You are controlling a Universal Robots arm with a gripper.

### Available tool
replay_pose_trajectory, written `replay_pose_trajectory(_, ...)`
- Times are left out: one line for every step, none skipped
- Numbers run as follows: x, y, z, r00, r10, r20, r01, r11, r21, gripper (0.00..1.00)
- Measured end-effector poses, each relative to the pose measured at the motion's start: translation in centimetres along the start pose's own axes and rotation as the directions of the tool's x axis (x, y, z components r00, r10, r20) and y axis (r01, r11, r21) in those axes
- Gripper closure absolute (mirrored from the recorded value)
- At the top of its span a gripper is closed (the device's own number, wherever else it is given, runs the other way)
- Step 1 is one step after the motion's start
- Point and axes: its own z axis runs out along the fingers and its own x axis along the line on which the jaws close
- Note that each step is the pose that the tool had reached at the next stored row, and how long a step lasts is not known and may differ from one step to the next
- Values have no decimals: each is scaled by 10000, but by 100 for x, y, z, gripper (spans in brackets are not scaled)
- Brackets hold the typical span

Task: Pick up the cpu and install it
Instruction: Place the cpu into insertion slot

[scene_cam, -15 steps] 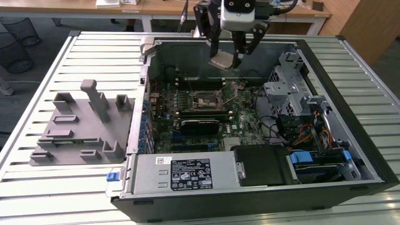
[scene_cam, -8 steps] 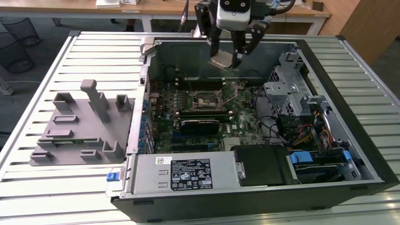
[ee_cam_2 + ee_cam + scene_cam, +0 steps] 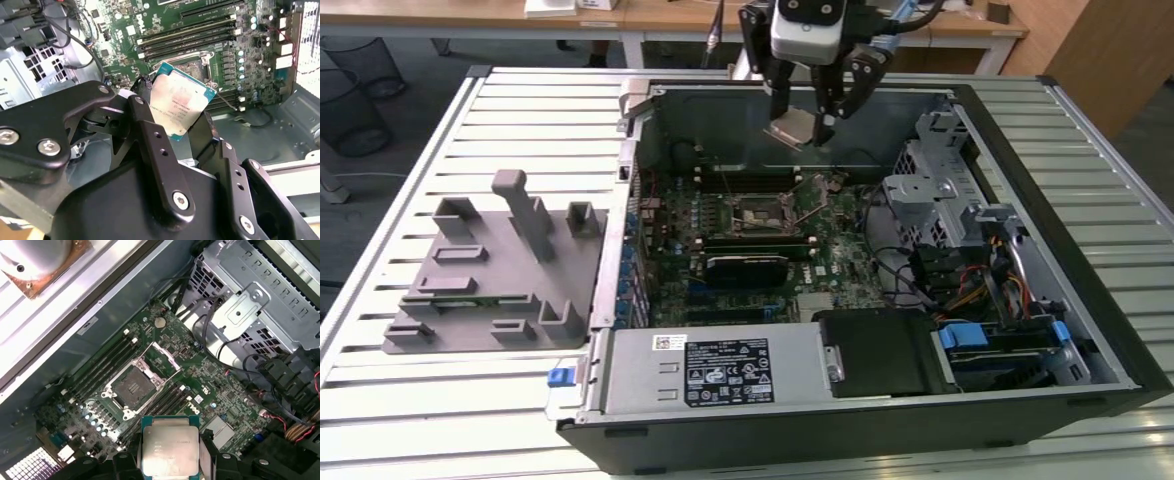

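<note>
The cpu (image 3: 793, 131) (image 3: 181, 106) (image 3: 169, 446), a flat square chip with a silver top, is pinched between my black fingers in both wrist views. My gripper (image 3: 803, 128) is shut on it and hangs over the far part of the open computer case in the exterior view. Below, on the green motherboard (image 3: 761, 225), the square socket (image 3: 763, 214) (image 3: 131, 387) lies open with its metal frame lifted. The cpu is in the air, well above the socket and a little beyond it.
The computer case (image 3: 1107, 330) lies on a slatted white table. A grey tray with upright blocks (image 3: 494, 265) stands at the exterior view's left. Drive cage and cables (image 3: 961, 230) crowd the exterior view's right; memory slots (image 3: 107, 362) flank the socket.
</note>
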Motion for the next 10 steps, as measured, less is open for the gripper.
replay_pose_trajectory(1, 2, 1, 10000, 99, 4, -99, 10000, 1, 46)
replay_pose_trajectory(3, 3, 1, 9998, 196, 9, -196, 9998, 3, 46)
replay_pose_trajectory(5, 5, 2, 9996, 294, 13, -294, 9996, 4, 46)
replay_pose_trajectory(6, 6, 2, 9992, 392, 17, -392, 9992, 6, 46)
replay_pose_trajectory(8, 8, 3, 9988, 490, 22, -490, 9988, 6, 46)
replay_pose_trajectory(10, 9, 4, 9983, 588, 26, -588, 9983, 7, 46)
replay_pose_trajectory(12, 11, 5, 9976, 685, 30, -685, 9976, 8, 46)
replay_pose_trajectory(14, 13, 6, 9969, 784, 34, -784, 9969, 9, 46)
replay_pose_trajectory(16, 15, 7, 9961, 884, 39, -884, 9961, 10, 46)
replay_pose_trajectory(18, 17, 7, 9952, 981, 43, -981, 9952, 11, 46)
